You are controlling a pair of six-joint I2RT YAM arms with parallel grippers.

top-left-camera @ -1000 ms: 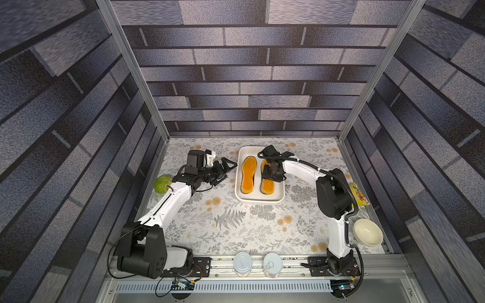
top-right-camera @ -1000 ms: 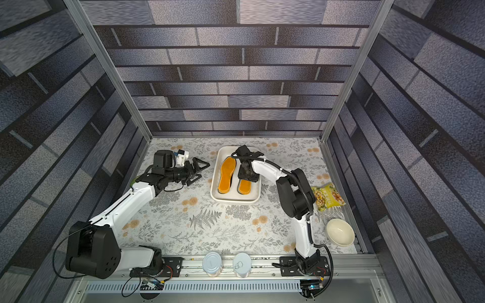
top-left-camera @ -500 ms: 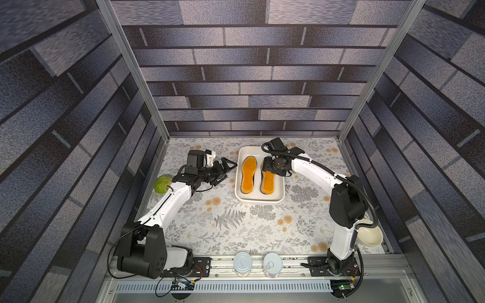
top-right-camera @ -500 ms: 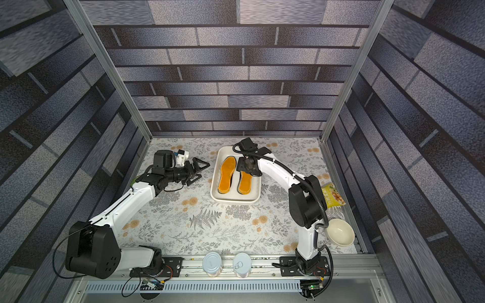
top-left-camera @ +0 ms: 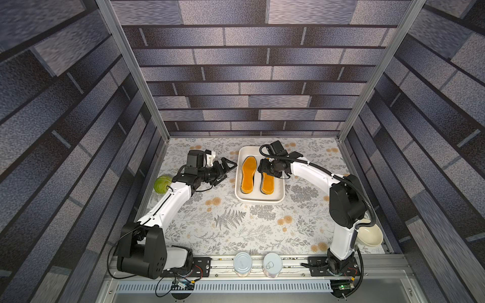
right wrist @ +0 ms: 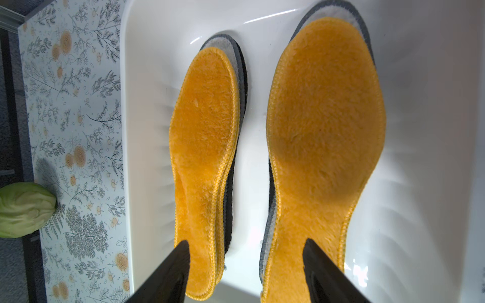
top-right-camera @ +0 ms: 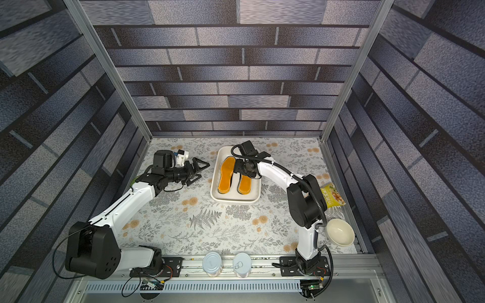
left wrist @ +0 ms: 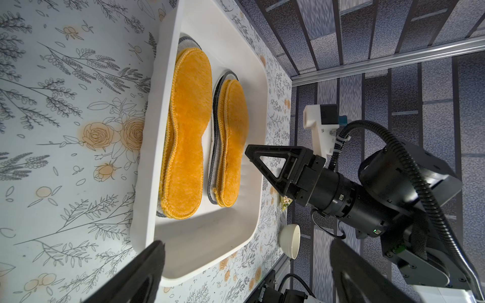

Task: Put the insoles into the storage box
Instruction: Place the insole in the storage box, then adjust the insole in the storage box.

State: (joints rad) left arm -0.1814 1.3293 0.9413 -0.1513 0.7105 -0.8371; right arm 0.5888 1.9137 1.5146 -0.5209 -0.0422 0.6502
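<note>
The storage box [top-left-camera: 259, 200] [top-right-camera: 236, 200] is a shallow white tray at the back middle of the table. The insoles lie in it in two stacks, left stack [top-left-camera: 248, 174] [right wrist: 204, 136] and right stack [top-left-camera: 267, 183] [right wrist: 325, 126]. Fuzzy orange ones are on top, with grey felt and black edges showing beneath. My right gripper [top-left-camera: 267, 170] [right wrist: 246, 242] hovers open over the far half of the right stack, holding nothing. My left gripper [top-left-camera: 231, 171] [left wrist: 246, 244] stands wide open and empty just left of the box, pointing at it.
A green cabbage [top-left-camera: 162, 183] lies by the left wall. A cream bowl [top-right-camera: 339, 232] and a yellow snack bag [top-right-camera: 332, 195] sit on the right, behind my right arm. Two cans [top-left-camera: 242, 263] stand at the front rail.
My right gripper has opened wider and lifted off the right stack, and its elbow has swung out to the right. The left arm has not moved.
</note>
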